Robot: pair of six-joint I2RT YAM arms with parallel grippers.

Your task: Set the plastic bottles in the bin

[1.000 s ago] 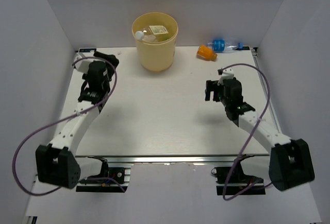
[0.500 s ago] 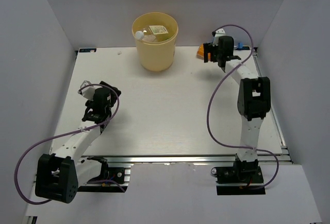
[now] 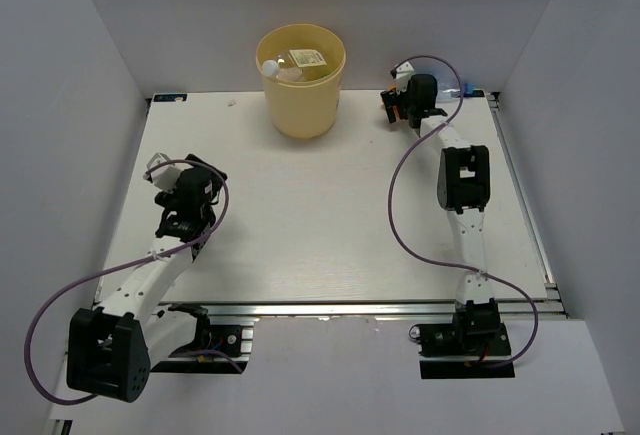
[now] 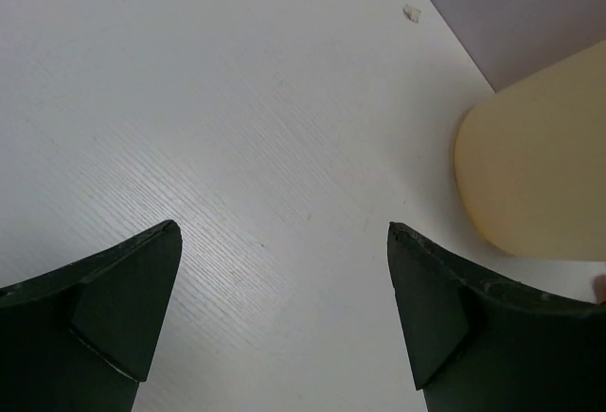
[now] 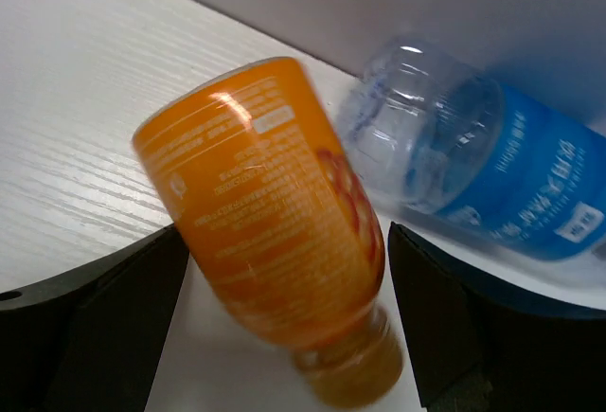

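The pale yellow-orange bin (image 3: 300,105) stands at the back centre and holds a cream-labelled bottle (image 3: 306,58). My right gripper (image 3: 403,105) is stretched to the back right and is open, its jaws on either side of a stubby orange bottle (image 5: 275,223) lying on the table; that bottle shows as an orange patch in the top view (image 3: 390,102). A clear bottle with a blue label (image 5: 492,170) lies just behind it by the wall. My left gripper (image 4: 284,230) is open and empty over bare table, left of the bin (image 4: 540,166).
The back wall is close behind the two bottles. The table's right rail (image 3: 520,195) runs beside the right arm. A small white scrap (image 4: 412,12) lies near the back edge left of the bin.
My right arm has reached from mid-table to the back right, bringing its open jaws around the orange bottle. My left arm has drawn back from the far left toward the near side.
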